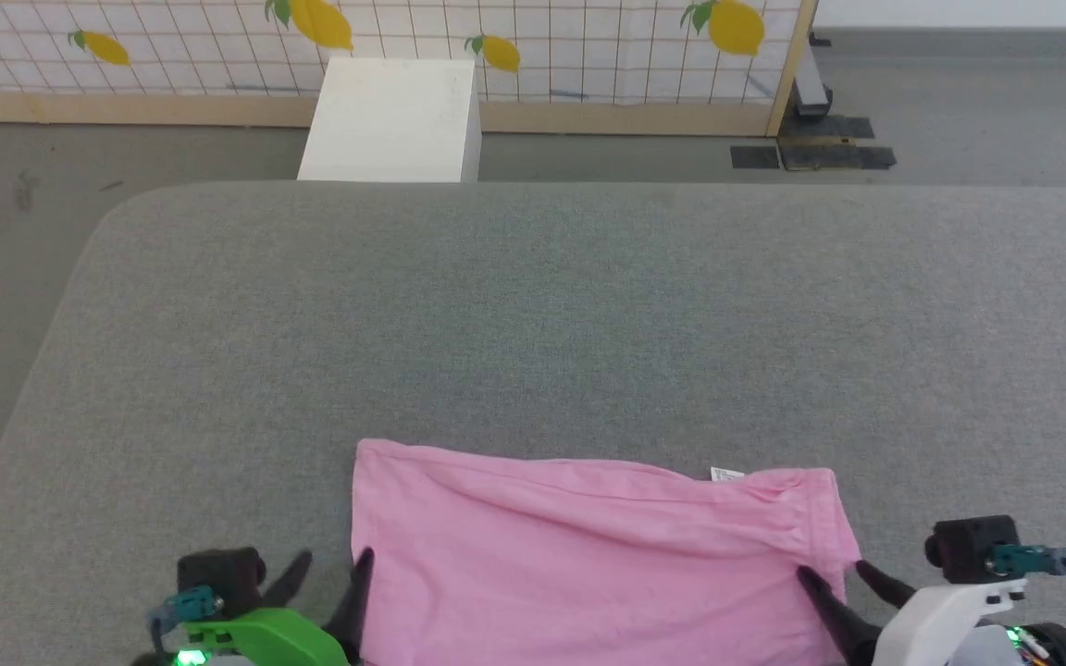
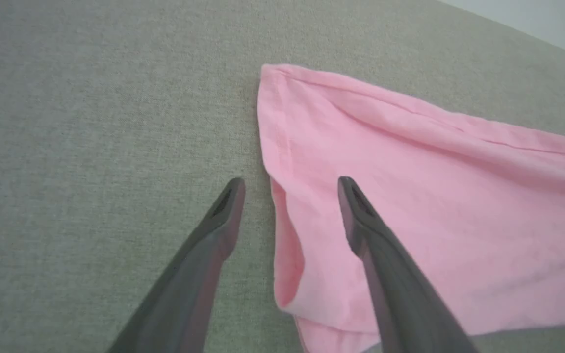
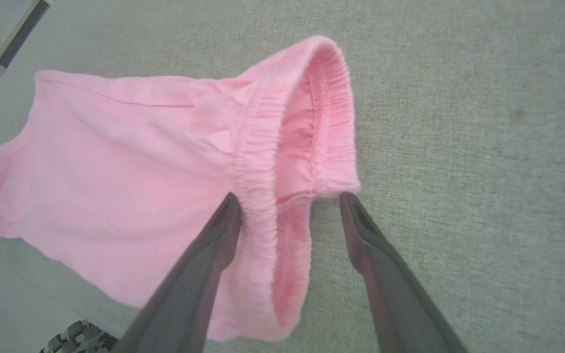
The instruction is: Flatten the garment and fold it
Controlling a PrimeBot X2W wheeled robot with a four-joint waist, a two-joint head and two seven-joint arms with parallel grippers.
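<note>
The pink garment (image 1: pixel 588 555) lies spread on the grey padded surface (image 1: pixel 533 324) near its front edge, with a small white label (image 1: pixel 727 474) at its far edge. My left gripper (image 1: pixel 334 566) stands open at the garment's left edge (image 2: pixel 282 162); one finger (image 2: pixel 361 215) is over the cloth, the other over the bare surface. My right gripper (image 1: pixel 843 573) stands open at the right end, its fingers straddling the gathered elastic band (image 3: pixel 287 147). Neither gripper pinches the cloth.
A white box (image 1: pixel 394 120) stands on the floor beyond the surface's far edge. Behind it runs a grid-patterned screen with yellow lemons (image 1: pixel 496 37) on a wooden base. The surface's rounded left corner (image 1: pixel 117 222) drops to grey floor.
</note>
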